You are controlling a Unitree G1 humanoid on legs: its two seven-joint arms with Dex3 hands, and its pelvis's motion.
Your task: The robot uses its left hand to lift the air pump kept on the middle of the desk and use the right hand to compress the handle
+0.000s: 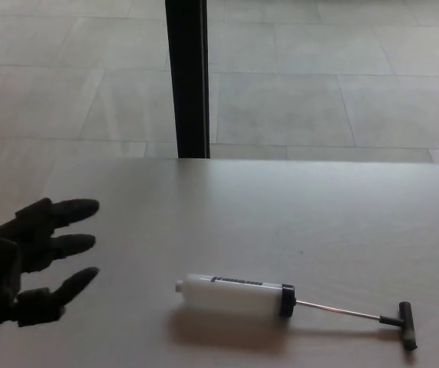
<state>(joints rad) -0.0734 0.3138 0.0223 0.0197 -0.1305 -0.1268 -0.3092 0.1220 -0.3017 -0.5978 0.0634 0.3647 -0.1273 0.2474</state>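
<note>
On counter (281,207), near front edge: pump (239,295), lying flat, rod out, handle (407,325) rightward. Left hand (28,261) (fingers spread, empty) well apart. Advice: wrap the white barrel mid-length, clear of the rod.

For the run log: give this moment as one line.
left hand: open, left of pump | right hand: not in view | air pump: lying on desk, untouched | handle: extended

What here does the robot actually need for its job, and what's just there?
Needed: air pump, its handle, the left hand, open beside it.
Just there: desk, black post, tiled floor.
</note>
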